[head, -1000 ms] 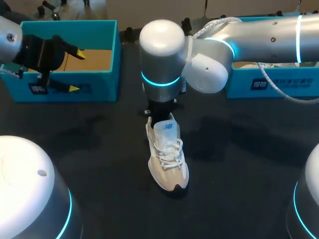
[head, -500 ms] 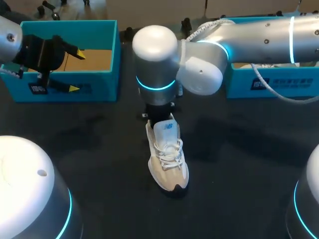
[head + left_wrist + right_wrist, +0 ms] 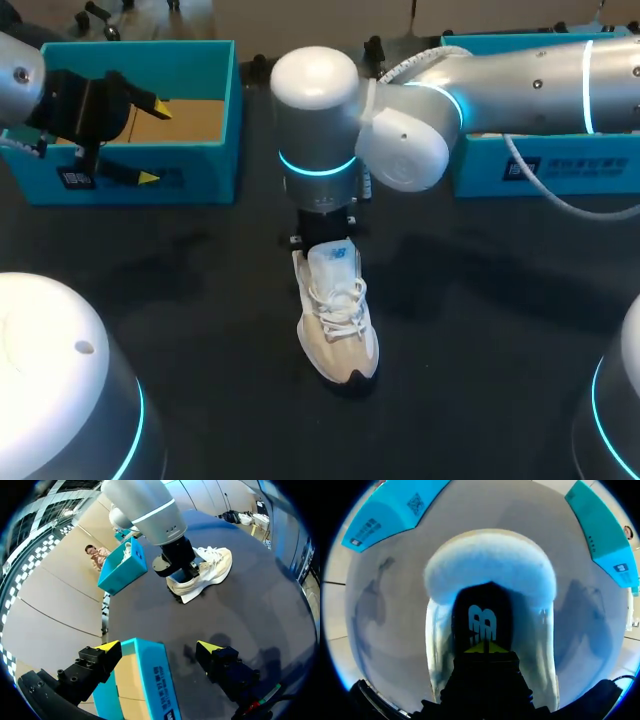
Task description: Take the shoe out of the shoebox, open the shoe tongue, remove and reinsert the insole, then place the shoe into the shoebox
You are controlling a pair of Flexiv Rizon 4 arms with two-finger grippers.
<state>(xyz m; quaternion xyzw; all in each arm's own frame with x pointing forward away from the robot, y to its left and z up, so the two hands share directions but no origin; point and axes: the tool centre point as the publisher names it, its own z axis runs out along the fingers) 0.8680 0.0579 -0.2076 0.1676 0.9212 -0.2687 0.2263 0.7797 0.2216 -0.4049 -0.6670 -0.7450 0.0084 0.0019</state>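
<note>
White shoe [image 3: 335,315] upright on dark desk [image 3: 480,330], frame centre, toe toward lower edge. Pale-blue logo on tongue [image 3: 333,257].

Right tool [image 3: 485,647] down inside shoe opening at heel end, yellow tips pressed together; hold on anything not discernible.

Left tool [image 3: 153,143] upper left, spread wide, gripping nothing, straddling shoebox [image 3: 200,185] front wall. Box label print unreadable.

Shoe well apart from shoebox and second blue box [image 3: 520,165] upper right.

Shoe [image 3: 335,315] mid-bench [image 3: 200,300], one box behind it on each side.
The shoe lies heel rearward, the right gripper [image 3: 485,647] at its heel opening. The shoebox [image 3: 130,120] sits rear left, with the left gripper [image 3: 157,647] over its front wall. Another box [image 3: 540,165] sits rear right.
</note>
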